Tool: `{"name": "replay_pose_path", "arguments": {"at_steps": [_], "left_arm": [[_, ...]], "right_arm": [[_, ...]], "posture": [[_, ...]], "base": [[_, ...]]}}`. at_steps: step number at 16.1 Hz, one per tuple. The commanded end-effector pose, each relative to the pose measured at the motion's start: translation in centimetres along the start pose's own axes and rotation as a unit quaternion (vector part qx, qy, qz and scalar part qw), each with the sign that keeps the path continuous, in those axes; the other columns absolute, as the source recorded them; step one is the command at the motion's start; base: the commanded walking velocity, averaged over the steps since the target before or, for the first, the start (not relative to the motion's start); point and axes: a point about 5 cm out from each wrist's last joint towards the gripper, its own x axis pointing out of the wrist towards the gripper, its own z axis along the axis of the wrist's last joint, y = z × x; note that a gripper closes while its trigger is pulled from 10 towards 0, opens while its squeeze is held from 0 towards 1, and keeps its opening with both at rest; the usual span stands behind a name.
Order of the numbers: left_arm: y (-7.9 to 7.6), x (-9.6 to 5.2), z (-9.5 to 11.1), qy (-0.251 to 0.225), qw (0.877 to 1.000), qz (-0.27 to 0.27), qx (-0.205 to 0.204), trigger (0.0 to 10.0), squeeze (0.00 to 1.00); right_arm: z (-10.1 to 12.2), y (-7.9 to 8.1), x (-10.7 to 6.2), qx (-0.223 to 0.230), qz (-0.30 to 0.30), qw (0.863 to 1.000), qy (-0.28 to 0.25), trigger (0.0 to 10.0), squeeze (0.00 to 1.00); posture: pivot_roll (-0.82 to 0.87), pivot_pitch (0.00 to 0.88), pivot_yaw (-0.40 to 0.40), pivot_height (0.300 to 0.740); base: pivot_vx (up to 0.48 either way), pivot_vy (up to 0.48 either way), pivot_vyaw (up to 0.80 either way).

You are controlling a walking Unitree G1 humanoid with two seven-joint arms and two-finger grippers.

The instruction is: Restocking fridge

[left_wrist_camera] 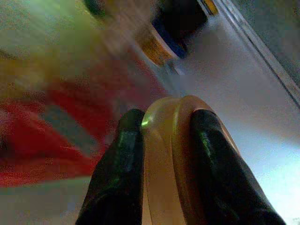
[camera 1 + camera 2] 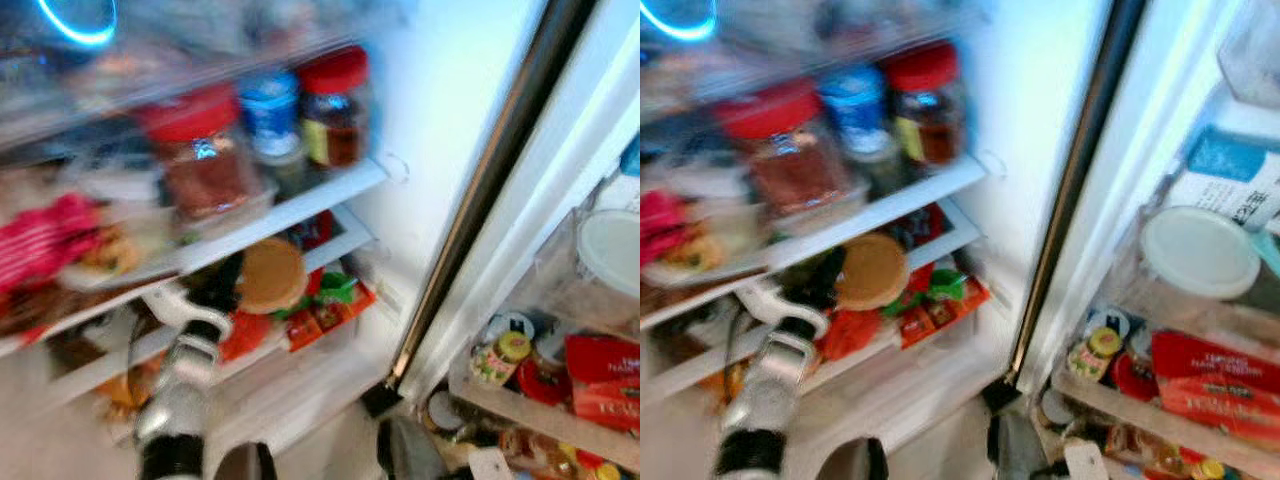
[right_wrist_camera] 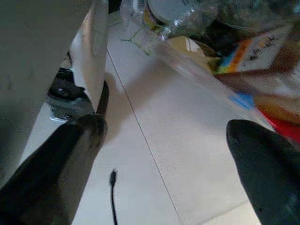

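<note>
The fridge point(image 2: 420, 120) stands open before me. My left arm reaches into its lower shelf, and my left gripper point(image 2: 232, 285) is shut on a round tan disc-shaped container point(image 2: 272, 275), held edge-on between the black fingers point(image 1: 124, 154). In the left wrist view the tan container point(image 1: 168, 154) sits clamped, with red packets point(image 1: 56, 103) behind it. Red and green packets point(image 2: 320, 305) lie on the same shelf under the container. My right gripper point(image 3: 164, 154) hangs low and open above the pale tiled floor point(image 3: 154, 140), near the door's lower bins.
The shelf above carries red-lidded jars point(image 2: 200, 150), a blue-lidded jar point(image 2: 270, 110) and a pink item point(image 2: 45, 240). The open door point(image 2: 560, 330) on the right holds a white-lidded tub point(image 2: 1200, 250), red packs point(image 2: 1220, 385) and small bottles point(image 2: 500, 355). A dark cable point(image 3: 112, 197) lies on the floor.
</note>
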Motion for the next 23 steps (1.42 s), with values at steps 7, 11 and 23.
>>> {"name": "replay_pose_path", "arguments": {"at_steps": [7, 11, 23], "left_arm": [[3.9, 0.3, 4.2, -0.116, 0.980, 0.160, 0.030, 10.0, 0.00], [5.0, 0.6, 4.9, -0.130, 0.970, 0.205, 0.034, 10.0, 0.00], [5.7, 1.7, 3.4, -0.125, 0.969, 0.200, -0.069, 10.0, 0.76]], "right_arm": [[-0.8, 0.8, -0.1, 0.003, 0.015, 1.000, 0.011, 10.0, 0.00], [-0.7, 0.8, -0.1, 0.006, 0.018, 1.000, 0.006, 10.0, 0.00], [-0.4, 0.8, -0.1, 0.007, 0.022, 1.000, -0.002, 10.0, 0.00]], "posture": [[-0.12, 0.125, 0.034, 0.617], [-0.13, 0.132, 0.027, 0.617], [-0.14, 0.141, 0.016, 0.617]], "base": [[0.000, 0.000, 0.00], [0.000, 0.000, 0.00], [0.000, 0.000, 0.00]]}}
